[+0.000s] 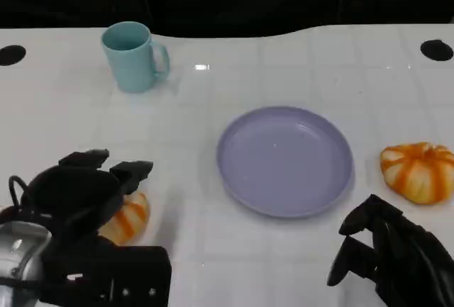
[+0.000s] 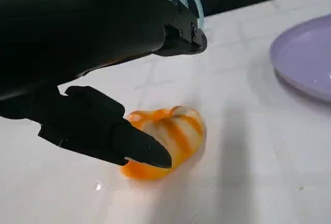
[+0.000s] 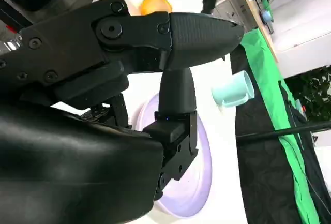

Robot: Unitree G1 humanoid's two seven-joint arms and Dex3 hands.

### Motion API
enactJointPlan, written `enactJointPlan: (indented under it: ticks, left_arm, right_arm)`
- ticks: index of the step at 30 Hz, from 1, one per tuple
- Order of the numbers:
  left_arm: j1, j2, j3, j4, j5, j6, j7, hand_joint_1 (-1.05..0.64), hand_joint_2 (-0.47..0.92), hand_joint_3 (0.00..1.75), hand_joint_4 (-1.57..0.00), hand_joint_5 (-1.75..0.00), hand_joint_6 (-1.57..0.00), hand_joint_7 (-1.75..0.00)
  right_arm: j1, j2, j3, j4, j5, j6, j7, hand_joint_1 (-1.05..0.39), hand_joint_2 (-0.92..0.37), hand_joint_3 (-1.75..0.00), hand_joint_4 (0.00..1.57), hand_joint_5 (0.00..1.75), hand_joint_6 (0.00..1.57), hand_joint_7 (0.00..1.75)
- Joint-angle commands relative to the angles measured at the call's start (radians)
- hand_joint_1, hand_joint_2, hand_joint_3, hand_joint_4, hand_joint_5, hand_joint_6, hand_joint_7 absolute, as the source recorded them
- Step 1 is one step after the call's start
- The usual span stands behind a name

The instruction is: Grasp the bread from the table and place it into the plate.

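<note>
While I look down through the head view, I see my left hand (image 1: 81,193) at the lower left of the white table (image 1: 213,264), its fingers spread over an orange-and-white striped bread (image 1: 126,220) that lies on the tabletop just under them. I cannot see any finger closed on it. A second striped bread (image 1: 418,171) sits at the far right, just beside the lavender plate (image 1: 284,160), which lies in the middle and holds nothing. A pale teal mug (image 1: 133,57) stands upright well beyond, toward the far left. My right hand (image 1: 394,254) hangs at the lower right, near the plate's rim, fingers curled inward with nothing in them.

From the left wrist view, the black fingers (image 2: 114,136) reach over the bread (image 2: 168,144), one fingertip close in front of it; the hand is spread and grips nothing, and whether it touches the bread I cannot tell. The plate's edge (image 2: 305,58) and the mug (image 2: 189,4) show beyond.

Through the right wrist view, that hand's fingers (image 3: 181,32) are bent, holding nothing, beside the plate (image 3: 201,162). The mug (image 3: 234,93) stands farther along, and a bread (image 3: 155,2) is visible past the fingers.
</note>
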State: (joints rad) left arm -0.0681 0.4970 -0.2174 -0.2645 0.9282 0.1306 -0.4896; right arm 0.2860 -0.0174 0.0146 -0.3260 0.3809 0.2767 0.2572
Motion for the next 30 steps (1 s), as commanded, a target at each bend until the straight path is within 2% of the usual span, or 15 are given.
enactJointPlan:
  ticks: [1,10,17,25,28,30]
  left_arm:
    - [-0.056,0.02,-0.03,0.076,0.008,0.021,-0.037,-0.32,0.79,0.01,-0.01,-0.04,-0.15,0.0]
    - [-0.17,-0.005,-0.101,0.299,-0.015,0.028,-0.022,-0.39,0.79,0.0,-0.01,-0.03,-0.13,0.0]
    - [-0.221,-0.031,-0.141,0.488,-0.046,-0.012,0.094,-0.4,0.8,0.0,-0.03,-0.04,-0.13,0.0]
    - [-0.286,-0.043,-0.174,0.656,-0.105,-0.063,0.148,-0.45,0.82,0.01,-0.04,-0.04,-0.15,-0.01]
    - [-0.288,-0.048,-0.169,0.685,-0.136,-0.08,0.177,-0.42,0.84,0.01,-0.08,-0.06,-0.18,-0.02]
    - [-0.287,-0.056,-0.155,0.719,-0.17,-0.103,0.217,-0.32,0.88,0.03,-0.23,-0.14,-0.3,-0.07]
  right_arm:
    - [0.002,-0.012,-0.007,-0.002,0.003,-0.007,0.006,-0.54,-0.92,-0.49,0.64,1.75,0.44,1.68]
    - [0.004,-0.013,-0.007,-0.007,-0.004,-0.009,0.004,-0.55,-0.92,-0.48,0.62,1.75,0.43,1.68]
    - [0.005,-0.01,-0.01,-0.006,0.003,-0.006,0.003,-0.53,-0.92,-0.49,0.63,1.75,0.44,1.7]
    - [0.008,-0.008,-0.01,-0.014,0.005,0.003,-0.003,-0.54,-0.92,-0.47,0.63,1.75,0.44,1.69]
    - [0.006,-0.01,-0.01,-0.01,0.004,-0.002,0.0,-0.53,-0.92,-0.47,0.64,1.75,0.44,1.7]
    - [0.006,-0.012,-0.011,-0.008,0.002,-0.006,0.002,-0.53,-0.92,-0.48,0.64,1.75,0.44,1.7]
